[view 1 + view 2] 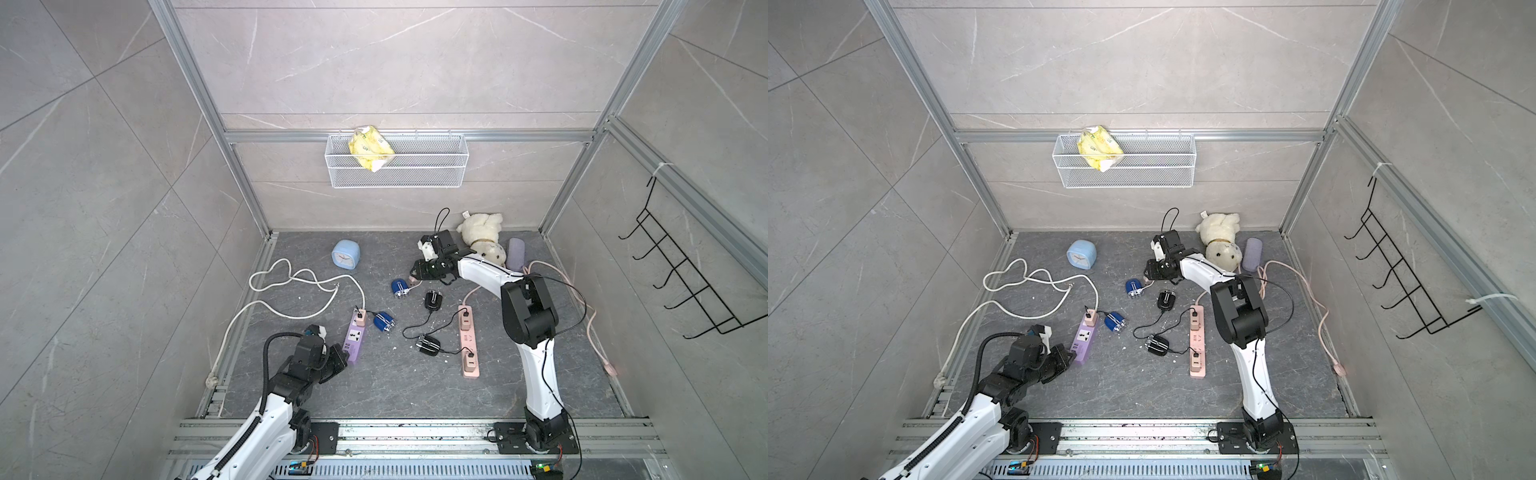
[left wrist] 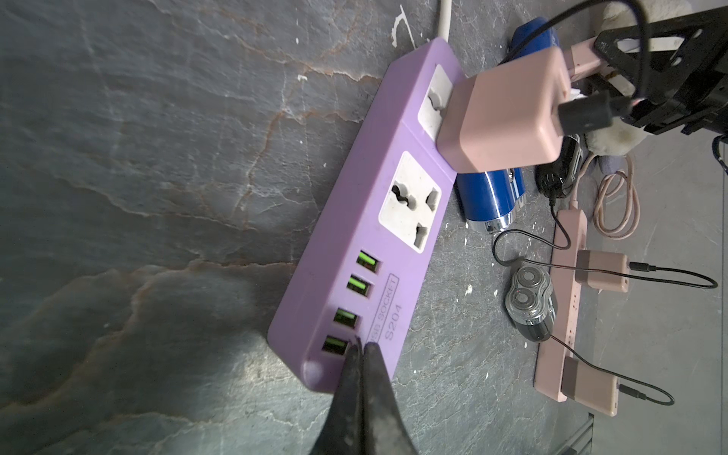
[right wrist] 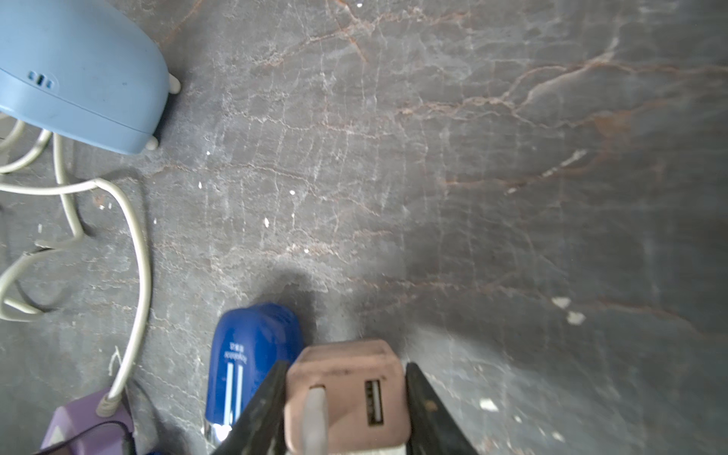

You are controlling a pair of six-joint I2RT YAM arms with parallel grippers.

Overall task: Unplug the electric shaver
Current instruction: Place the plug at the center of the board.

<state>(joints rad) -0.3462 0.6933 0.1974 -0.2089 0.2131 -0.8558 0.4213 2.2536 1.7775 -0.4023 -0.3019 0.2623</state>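
My right gripper (image 3: 346, 366) is shut on a pink USB adapter (image 3: 346, 398), held off the floor away from both power strips. A short white cable runs from the adapter to a blue shaver (image 1: 400, 288) lying just beside it. My left gripper (image 2: 362, 346) is shut with nothing in it; its tips press the USB end of the purple power strip (image 1: 354, 338). A second pink adapter (image 2: 508, 118) sits plugged into that strip, with a black cable to another blue shaver (image 1: 383, 321). Two black shavers (image 1: 428, 345) are wired to adapters on the pink power strip (image 1: 467, 340).
A blue alarm clock (image 1: 345, 255) stands at the back left, near a looping white cord (image 1: 291, 282). A plush toy (image 1: 482, 237) and a lilac roll (image 1: 516, 252) lie at the back right. A pink cable (image 1: 582, 299) trails along the right wall. A wire basket (image 1: 397, 174) hangs on the back wall.
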